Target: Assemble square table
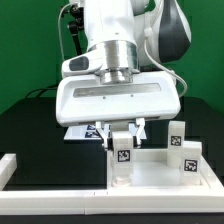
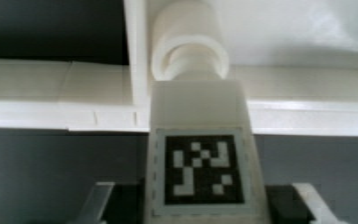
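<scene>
Exterior view first: the arm [image 1: 120, 30] hangs down over the middle of the black tabletop [image 1: 30, 125], and the jaws [image 1: 122, 131] are clamped on a white leg [image 1: 123, 155] with a black-white tag on its face. That leg stands upright, lower end down at the near corner of the square top [image 1: 165, 170] on the exterior view's left. Can't tell whether it's actually seated in a socket. Two more legs [image 1: 185, 155] are already standing upright on the top's corners, over on the exterior view's right, one behind the other, both tagged. A long white rail [image 1: 100, 205] runs along the front edge of the tabletop and another sits at the exterior view's left. Bit of a tagged white board [image 1: 85, 130] peeks out behind the jaws.

Wrist view: pretty blurry, but the leg [image 2: 202, 150] fills the middle with its tag facing the camera, a dark finger [image 2: 101, 205] on each side of it. Beyond the tag there's the leg's own rounded white lower end.
</scene>
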